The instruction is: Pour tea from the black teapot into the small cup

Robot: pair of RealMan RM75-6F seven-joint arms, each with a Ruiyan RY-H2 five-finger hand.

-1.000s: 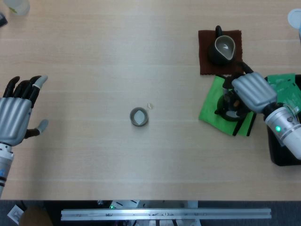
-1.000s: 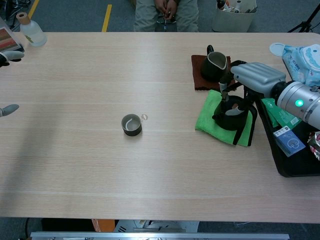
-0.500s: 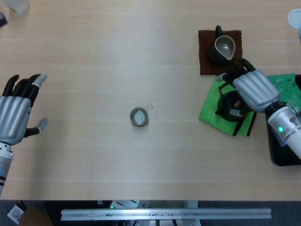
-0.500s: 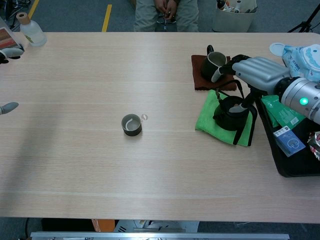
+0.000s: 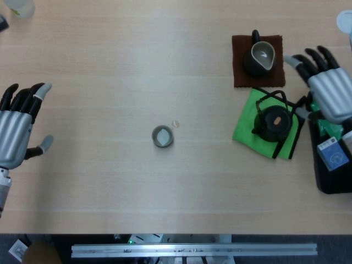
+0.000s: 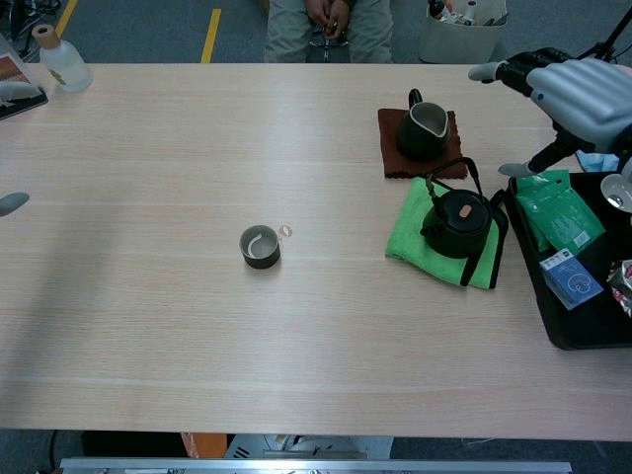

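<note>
The black teapot (image 5: 274, 122) sits on the green cloth (image 5: 247, 127) at the right side of the surface (image 5: 137, 66), lid on and its wire handle standing free, and nothing is touching it. A second ago your right robot hand (image 5: 324, 82) was down over the pot with its fingers at the handle; half a second ago it was lifting away; now it hovers up and to the right, above the edge of the black tray (image 5: 324, 184), fingers spread and holding nothing. That reads as a release: the teapot looks set down and finished with on its cloth, just in front of the dark pitcher (image 5: 259, 58) on the brown mat (image 5: 240, 66). The small cup (image 5: 162, 136) stands well apart, near the middle of the surface, with a tiny scrap (image 5: 176, 124) just beside it. Your left robot hand (image 5: 16, 126) is far out at the left edge, open too and barely moved. If pouring is next, you would likely need to regrasp the handle.
</note>
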